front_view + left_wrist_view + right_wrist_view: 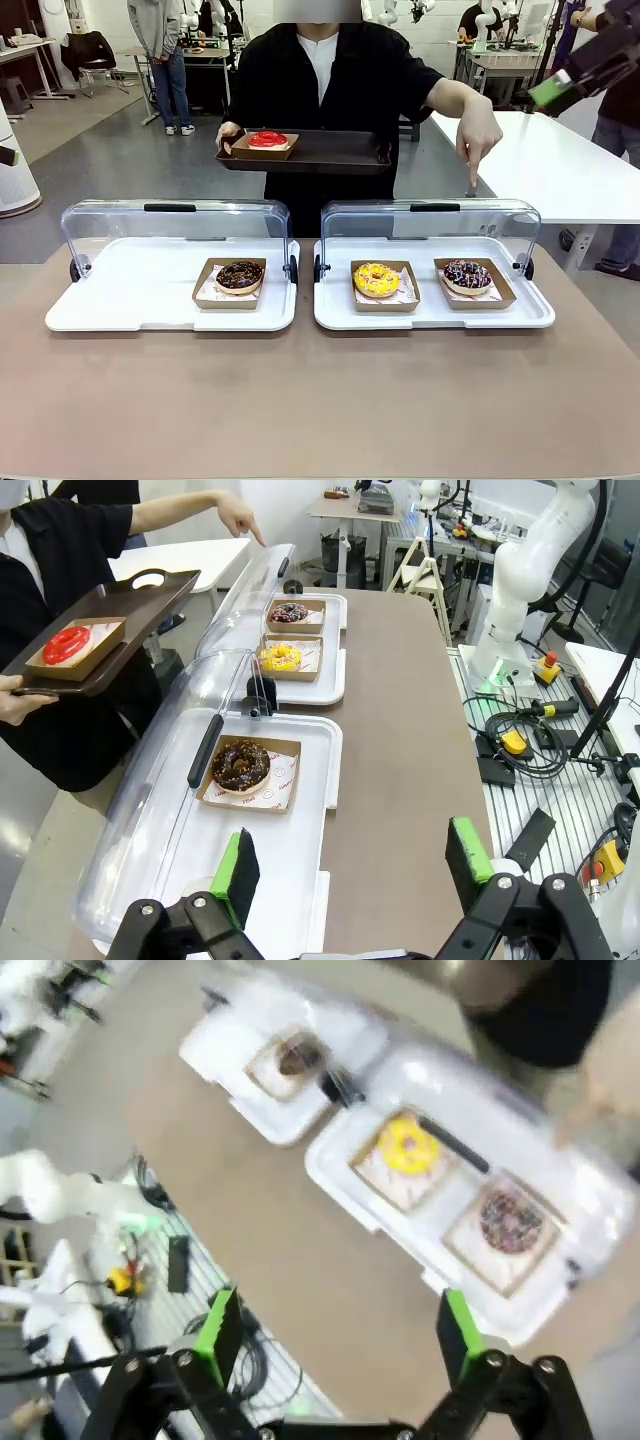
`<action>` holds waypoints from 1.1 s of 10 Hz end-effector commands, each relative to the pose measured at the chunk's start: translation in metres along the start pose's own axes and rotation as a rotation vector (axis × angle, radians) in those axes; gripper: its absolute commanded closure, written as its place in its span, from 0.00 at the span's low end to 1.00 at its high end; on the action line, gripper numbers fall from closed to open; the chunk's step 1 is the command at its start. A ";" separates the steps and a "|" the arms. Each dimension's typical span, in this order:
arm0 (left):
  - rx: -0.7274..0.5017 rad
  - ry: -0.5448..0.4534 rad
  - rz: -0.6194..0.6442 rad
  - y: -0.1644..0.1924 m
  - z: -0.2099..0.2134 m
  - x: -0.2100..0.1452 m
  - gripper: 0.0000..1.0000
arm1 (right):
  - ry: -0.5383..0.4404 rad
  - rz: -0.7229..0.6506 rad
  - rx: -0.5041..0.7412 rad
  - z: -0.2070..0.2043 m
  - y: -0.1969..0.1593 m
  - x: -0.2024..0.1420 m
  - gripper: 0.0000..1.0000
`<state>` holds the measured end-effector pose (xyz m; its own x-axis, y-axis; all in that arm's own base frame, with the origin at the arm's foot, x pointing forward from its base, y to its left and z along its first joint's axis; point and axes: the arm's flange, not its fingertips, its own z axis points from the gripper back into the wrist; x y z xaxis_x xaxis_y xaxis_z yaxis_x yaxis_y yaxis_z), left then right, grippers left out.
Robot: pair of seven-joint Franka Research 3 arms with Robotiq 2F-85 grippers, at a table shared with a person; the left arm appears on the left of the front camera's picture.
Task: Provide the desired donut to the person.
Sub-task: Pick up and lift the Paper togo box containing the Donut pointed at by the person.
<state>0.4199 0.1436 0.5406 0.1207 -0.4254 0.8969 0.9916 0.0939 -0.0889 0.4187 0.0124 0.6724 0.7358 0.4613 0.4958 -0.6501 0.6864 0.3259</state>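
Note:
The person (320, 90) stands at the far side and holds a dark tray (340, 152) carrying a red donut (267, 139). Their other hand (478, 135) points a finger down over the dark sprinkled donut (467, 275) in the right white tray (430, 315). Beside it lies a yellow donut (376, 280). A chocolate donut (240, 277) sits in the left white tray (130, 305). My left gripper (352, 865) hovers open, well away from the chocolate donut (240, 764). My right gripper (338, 1328) hangs open high above the yellow donut (408, 1147) and the sprinkled donut (512, 1220).
Both trays have clear lids (430, 215) swung open toward the person. The brown table (320, 400) is bare in front of the trays. The right arm's white base (525, 570) stands beside the table, with cables (520, 745) on the metal bench. A bystander (160, 40) stands far back.

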 end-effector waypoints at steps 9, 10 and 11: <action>0.002 -0.001 -0.001 -0.001 0.001 0.000 0.02 | 0.392 -0.132 -0.173 -0.101 -0.043 0.027 0.00; 0.002 -0.001 -0.001 -0.001 0.001 0.000 0.02 | 0.392 -0.132 -0.173 -0.101 -0.043 0.027 0.00; 0.002 -0.001 -0.001 -0.001 0.001 0.000 0.02 | 0.392 -0.132 -0.173 -0.101 -0.043 0.027 0.00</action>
<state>0.4199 0.1436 0.5404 0.1211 -0.4253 0.8969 0.9916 0.0939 -0.0893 0.4856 0.0485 0.5866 0.8355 0.5395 0.1043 -0.5493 0.8149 0.1849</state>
